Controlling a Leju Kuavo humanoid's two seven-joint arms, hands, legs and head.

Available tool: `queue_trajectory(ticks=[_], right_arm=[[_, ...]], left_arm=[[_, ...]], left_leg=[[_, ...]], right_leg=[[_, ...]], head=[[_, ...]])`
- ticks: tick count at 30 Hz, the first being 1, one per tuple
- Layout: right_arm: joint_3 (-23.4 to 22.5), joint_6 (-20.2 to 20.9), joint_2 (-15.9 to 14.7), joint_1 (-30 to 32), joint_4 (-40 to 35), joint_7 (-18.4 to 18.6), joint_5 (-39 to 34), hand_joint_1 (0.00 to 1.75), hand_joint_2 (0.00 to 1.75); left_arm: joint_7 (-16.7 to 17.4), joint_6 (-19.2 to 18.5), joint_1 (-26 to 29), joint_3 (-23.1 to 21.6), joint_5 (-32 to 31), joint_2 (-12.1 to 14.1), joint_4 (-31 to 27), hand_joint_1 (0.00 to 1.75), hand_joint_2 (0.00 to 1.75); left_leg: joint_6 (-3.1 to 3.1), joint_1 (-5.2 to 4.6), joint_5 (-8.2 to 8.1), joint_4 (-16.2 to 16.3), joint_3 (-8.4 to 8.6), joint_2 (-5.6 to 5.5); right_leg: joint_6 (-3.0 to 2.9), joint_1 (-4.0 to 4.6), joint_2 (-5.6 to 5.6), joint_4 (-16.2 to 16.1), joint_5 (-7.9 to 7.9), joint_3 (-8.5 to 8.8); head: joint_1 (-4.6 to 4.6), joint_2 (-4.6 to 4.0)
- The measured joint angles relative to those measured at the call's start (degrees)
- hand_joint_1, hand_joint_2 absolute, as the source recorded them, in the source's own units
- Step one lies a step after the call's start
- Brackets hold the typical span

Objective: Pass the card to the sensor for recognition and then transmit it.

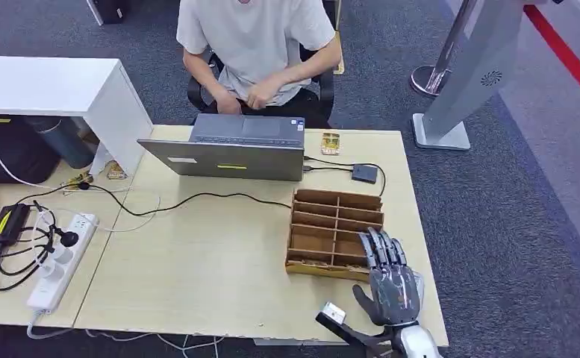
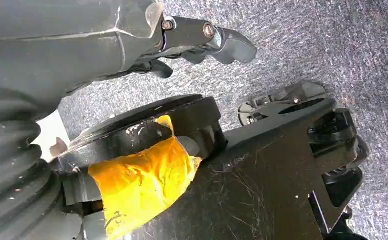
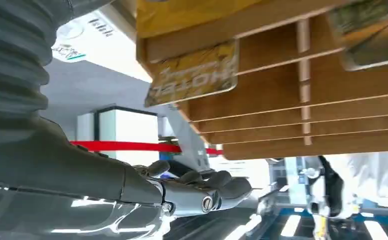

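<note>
Brown wooden organizer, yellow printed card, grey laptop, pale wood table, dark grey carpet

A laptop sits at the desk's far edge, with a person seated behind it. A card lies just right of the laptop, a card reader nearer the right edge. A compartmented wooden rack stands toward the near right corner, the right hand at its near side. A power strip lies near the left edge.
</note>
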Motion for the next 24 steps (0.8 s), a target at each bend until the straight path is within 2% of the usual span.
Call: queue_trajectory(ticks=[6,19,24], right_arm=[[-2.1,0.0,0.0,1.2,-2.7,-0.2,-0.3,0.00,1.75],[-2.6,0.0,0.0,2.1,-4.9,-0.3,-0.2,0.00,1.75],[-2.7,0.0,0.6,2.1,-4.5,-2.2,-0.3,0.00,1.75]], left_arm=[[0.2,0.0,0.0,0.6,-0.1,0.0,0.0,0.00,1.75],[0.2,0.1,-0.1,1.0,-0.5,0.0,0.0,0.00,1.75],[0.2,0.0,-0.1,1.2,-0.7,0.0,0.0,0.00,1.75]], left_leg=[[0.00,0.00,0.00,0.0,0.00,0.00],[0.00,0.01,0.00,0.0,0.00,0.01],[0.00,0.01,0.00,0.0,0.00,0.01]], right_leg=[[0.00,0.00,0.00,0.0,0.00,0.00],[0.00,0.00,0.00,0.0,0.00,0.00],[0.00,0.00,0.00,0.0,0.00,0.00]], head=[[0.00,0.00],[0.00,0.00],[0.00,0.00]])
